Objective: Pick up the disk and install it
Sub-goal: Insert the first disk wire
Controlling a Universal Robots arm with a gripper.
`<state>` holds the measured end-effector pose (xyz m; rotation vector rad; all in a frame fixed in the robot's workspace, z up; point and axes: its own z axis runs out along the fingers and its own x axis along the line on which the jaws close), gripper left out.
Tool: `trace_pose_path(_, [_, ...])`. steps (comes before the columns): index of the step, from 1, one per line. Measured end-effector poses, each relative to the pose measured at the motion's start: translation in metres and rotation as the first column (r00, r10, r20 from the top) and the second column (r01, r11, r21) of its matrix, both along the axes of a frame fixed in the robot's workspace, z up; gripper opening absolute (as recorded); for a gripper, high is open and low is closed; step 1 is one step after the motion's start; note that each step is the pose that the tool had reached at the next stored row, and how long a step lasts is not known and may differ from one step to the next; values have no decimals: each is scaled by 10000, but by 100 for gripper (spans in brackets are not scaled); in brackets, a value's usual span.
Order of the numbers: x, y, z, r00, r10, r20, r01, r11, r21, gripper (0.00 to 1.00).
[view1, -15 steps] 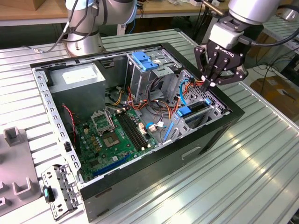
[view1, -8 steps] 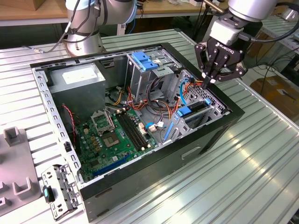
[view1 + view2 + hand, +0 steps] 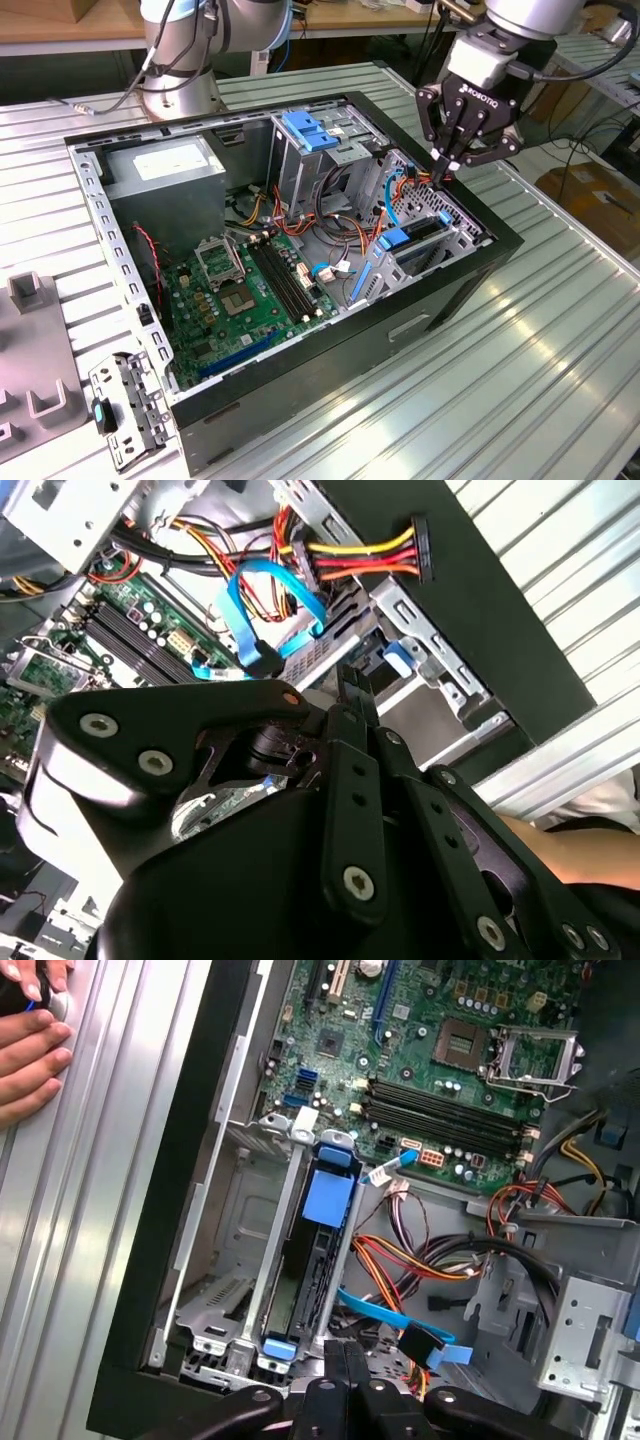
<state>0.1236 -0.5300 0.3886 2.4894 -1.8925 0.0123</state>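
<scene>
Disk [image 3: 318,1280] on edge in bay [image 3: 230,1250] just below jaws, blue bracket [image 3: 330,1200] at its ends. Jaws pinched together, apparently holding nothing. Stiff, fairly heavy, shock-sensitive; best gripped across bracket rails, not circuit side.

Count: one open PC case [image 3: 400,330], one motherboard [image 3: 250,290], one power supply [image 3: 165,170], one disk [image 3: 330,1198], one claw [image 3: 447,170].

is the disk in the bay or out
In: the disk stands on edge inside the metal drive cage, its blue carrier showing. Fully seated: cannot tell.
</scene>
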Motion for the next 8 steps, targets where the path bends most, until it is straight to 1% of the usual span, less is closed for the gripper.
trace_pose_path(1, [20, 36, 0, 10000, 3, -3, -3, 10000, -14, 11])
trace_pose_path(2, [32, 72, -1, 10000, 2, -4, -2, 10000, -51, 11])
trace_pose_path(3, [47, 114, -3, 10000, 3, -5, -3, 10000, -63, 11])
trace_pose_path(4, [53, 135, -3, 10000, 4, -5, -4, 10000, -70, 11])
trace_pose_path(6, [56, 157, -4, 10000, 3, -5, -4, 10000, -96, 11])
trace_pose_path(8, [57, 157, -3, 10000, 4, -5, -4, 9999, -100, 11])
